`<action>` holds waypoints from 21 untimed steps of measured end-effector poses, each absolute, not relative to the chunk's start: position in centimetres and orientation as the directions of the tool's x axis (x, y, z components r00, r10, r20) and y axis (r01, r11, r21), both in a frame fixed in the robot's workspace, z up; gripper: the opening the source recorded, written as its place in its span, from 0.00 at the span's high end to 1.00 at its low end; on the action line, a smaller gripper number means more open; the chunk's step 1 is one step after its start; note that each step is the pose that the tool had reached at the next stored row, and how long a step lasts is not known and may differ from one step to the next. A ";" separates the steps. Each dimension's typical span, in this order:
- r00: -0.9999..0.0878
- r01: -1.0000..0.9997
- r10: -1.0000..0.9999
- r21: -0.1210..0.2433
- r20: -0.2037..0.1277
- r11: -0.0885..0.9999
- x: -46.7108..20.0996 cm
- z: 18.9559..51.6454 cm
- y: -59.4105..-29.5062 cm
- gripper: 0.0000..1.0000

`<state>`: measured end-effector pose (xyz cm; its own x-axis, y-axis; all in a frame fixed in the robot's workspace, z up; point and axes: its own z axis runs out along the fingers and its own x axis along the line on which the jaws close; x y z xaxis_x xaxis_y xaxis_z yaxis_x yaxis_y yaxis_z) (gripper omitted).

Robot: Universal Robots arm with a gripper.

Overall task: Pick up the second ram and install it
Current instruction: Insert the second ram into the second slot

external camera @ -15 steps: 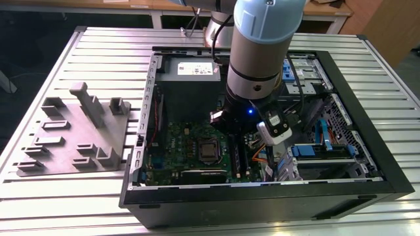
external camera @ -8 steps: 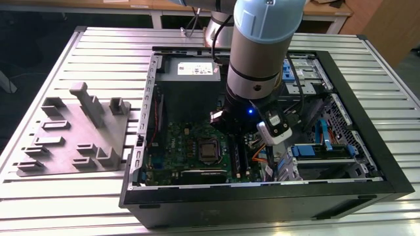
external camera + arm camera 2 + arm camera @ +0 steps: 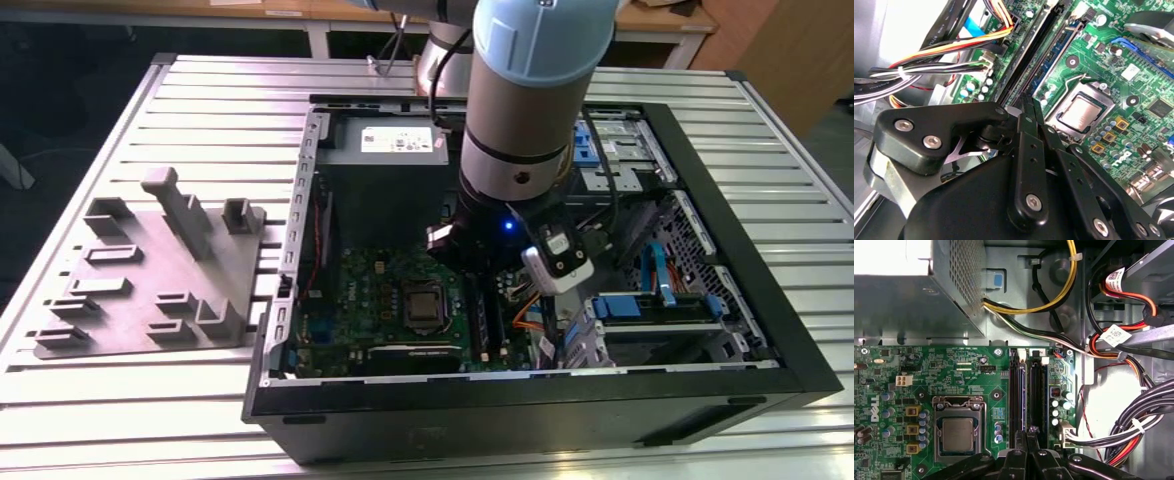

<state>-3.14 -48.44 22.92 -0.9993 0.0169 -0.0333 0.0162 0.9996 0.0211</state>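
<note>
My gripper (image 3: 1027, 98) is low inside the open computer case (image 3: 747, 300), over the motherboard (image 3: 979, 385). Its two black fingers are drawn together at the near end of the two long black memory slots (image 3: 1018, 390). The second ram (image 3: 1025, 57) shows as a thin dark strip standing on edge in the slot nearer the cable bundle. It runs straight away from the fingertips, which pinch its top edge. In the first wrist view the gripper (image 3: 1027, 431) sits just beside the processor socket (image 3: 957, 432). From the exterior view the gripper and the slots show below the arm.
Bundled black, red and yellow cables (image 3: 1134, 425) lie close beside the slots. The grey power supply box (image 3: 914, 295) stands at the case's far end. Outside the case, on the exterior view's left, a grey parts holder (image 3: 154, 270) rests on the slatted table (image 3: 200, 100).
</note>
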 end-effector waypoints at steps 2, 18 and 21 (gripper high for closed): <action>-0.999 0.016 0.017 0.021 -0.034 1.000 -3.1 23.0 -48.4 0.89; -0.999 0.016 0.017 0.021 -0.039 1.000 -3.3 23.2 -48.6 0.89; -0.999 0.016 0.017 0.021 -0.040 1.000 -3.3 23.2 -48.6 0.89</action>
<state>-3.34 -48.57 23.18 -0.9991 0.0170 -0.0395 0.0162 0.9996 0.0210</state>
